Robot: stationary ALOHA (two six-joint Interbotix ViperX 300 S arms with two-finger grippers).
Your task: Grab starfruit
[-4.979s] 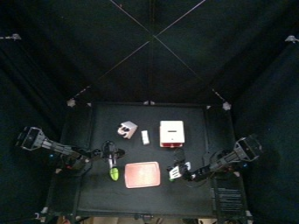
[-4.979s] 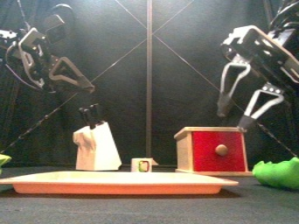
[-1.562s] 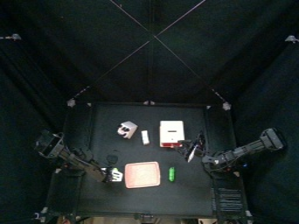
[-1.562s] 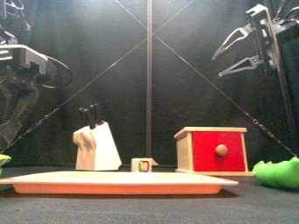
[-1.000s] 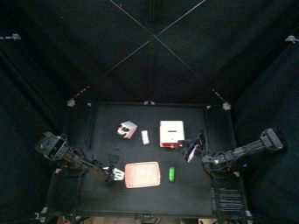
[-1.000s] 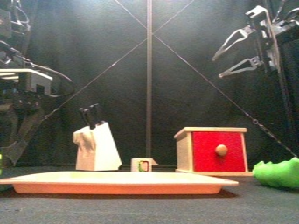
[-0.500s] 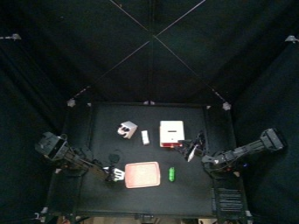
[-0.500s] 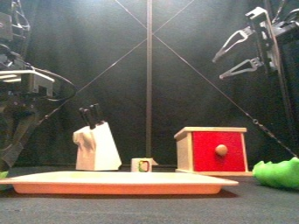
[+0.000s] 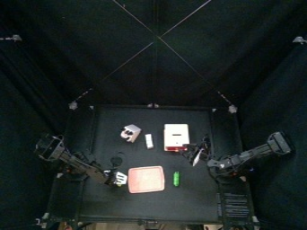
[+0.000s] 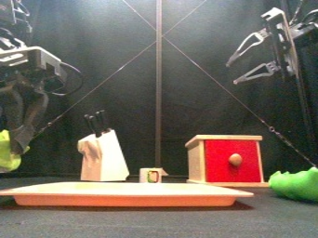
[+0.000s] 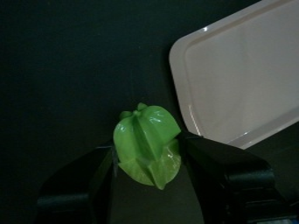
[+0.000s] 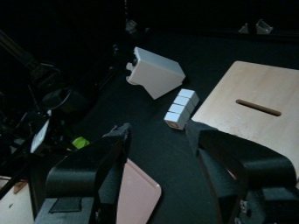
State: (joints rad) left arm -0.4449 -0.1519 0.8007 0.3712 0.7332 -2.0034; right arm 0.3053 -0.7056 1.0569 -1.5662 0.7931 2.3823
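Observation:
The starfruit (image 11: 145,147), lime green with ridges, sits between my left gripper's (image 11: 152,156) jaws, which are shut on it. In the front view the left gripper (image 10: 15,139) holds the starfruit (image 10: 9,151) just above the table at the far left. In the top view the left gripper (image 9: 115,176) is just left of the pink tray (image 9: 146,181). My right gripper (image 10: 266,52) is open, empty and raised at the right, beside the box (image 9: 178,136) in the top view.
A white knife block (image 10: 103,156), a short row of white cubes and a red-fronted wooden box (image 10: 228,159) stand behind the pink tray (image 10: 125,193). A darker green piece (image 10: 296,184) lies at the tray's right (image 9: 177,179). The tray edge (image 11: 239,74) is next to the starfruit.
My left gripper has lifted the starfruit from table level up off the table at the left. The right arm has moved up and across.

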